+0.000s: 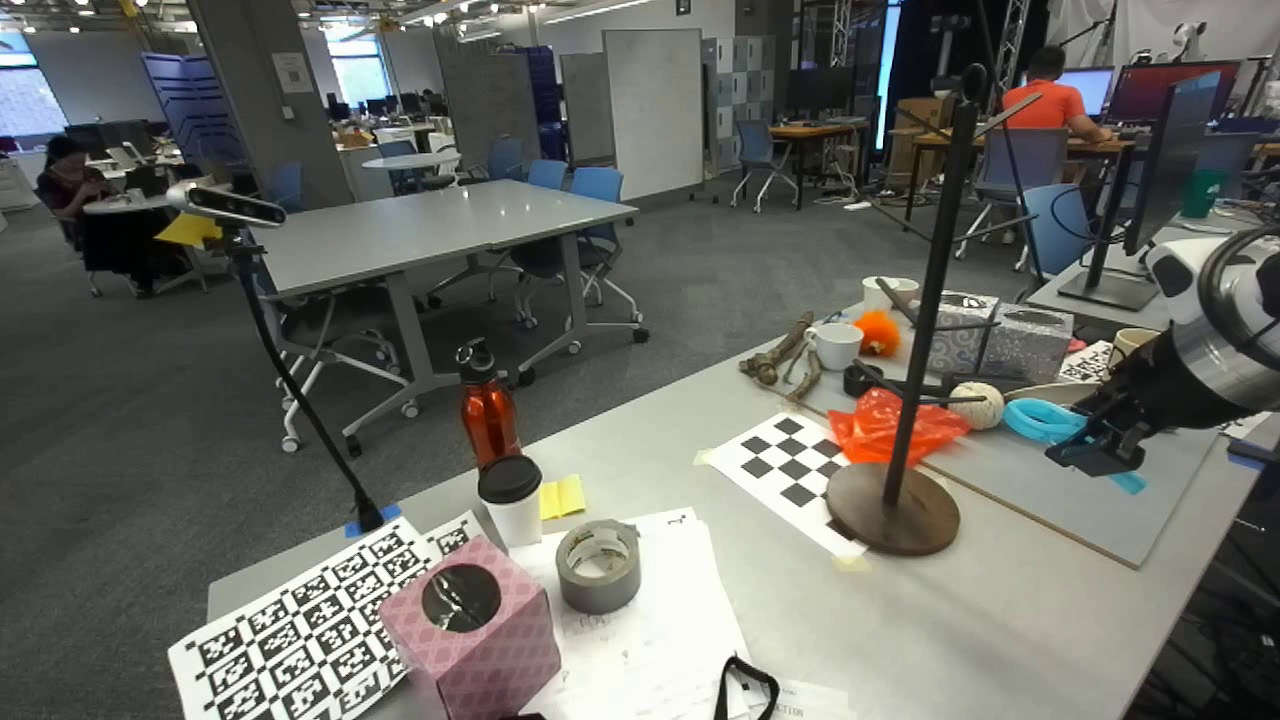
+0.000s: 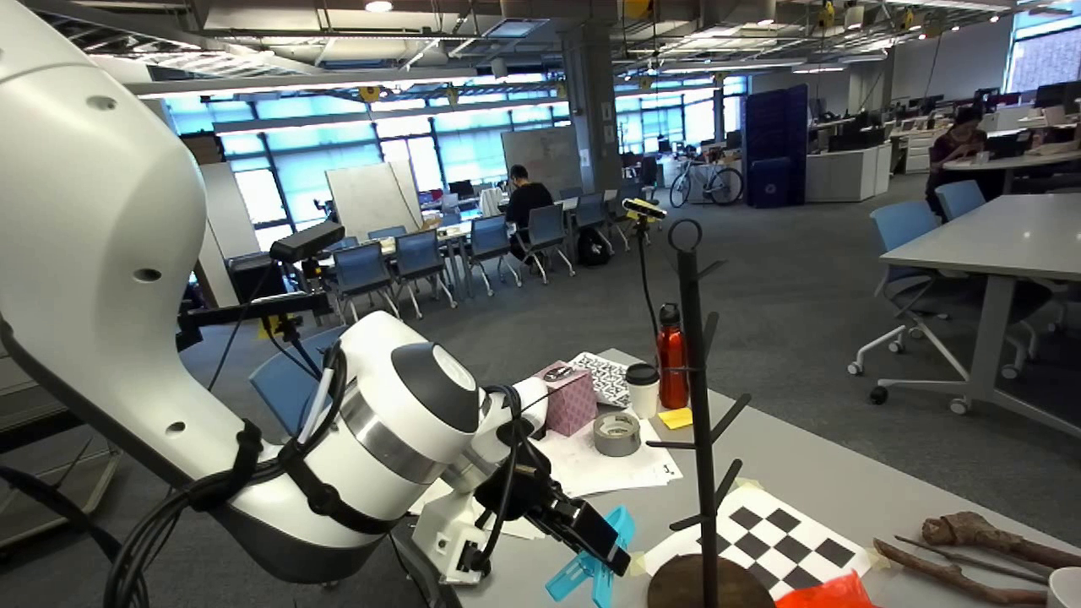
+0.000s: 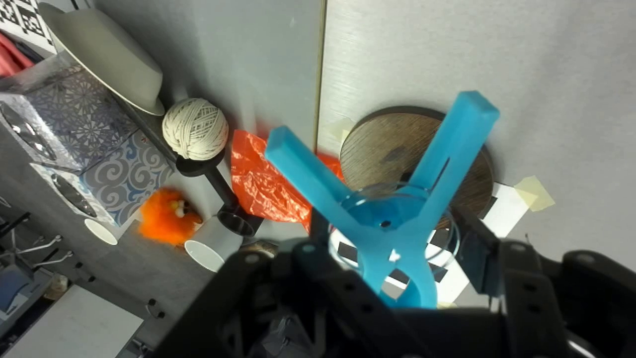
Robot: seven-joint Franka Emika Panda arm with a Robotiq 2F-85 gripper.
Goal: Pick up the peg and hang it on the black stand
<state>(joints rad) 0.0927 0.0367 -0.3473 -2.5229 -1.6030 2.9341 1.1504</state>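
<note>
The peg is a blue clip with crossed arms and a clear ring-shaped spring. My gripper (image 3: 397, 231) is shut on the peg (image 3: 387, 243), one finger on each side of the spring, and holds it above the table. In the exterior views the gripper (image 1: 1100, 455) (image 2: 610, 549) shows beside the stand, with the peg (image 1: 1045, 420) (image 2: 591, 561) partly hidden by it. The black stand has a tall pole (image 1: 937, 270) (image 2: 699, 397) with several side branches, a top ring and a round wooden base. In the wrist view the base (image 3: 382, 144) shows behind the peg; most of the pole is hidden.
A red plastic bag (image 1: 890, 425) and a checkerboard sheet (image 1: 785, 455) lie by the stand's base. Beyond are a ball of twine (image 3: 195, 128), an orange fuzzy toy (image 3: 166, 216), mugs, boxes and sticks. A duct tape roll (image 2: 616, 433) and tissue box (image 2: 571, 401) stand elsewhere on the table.
</note>
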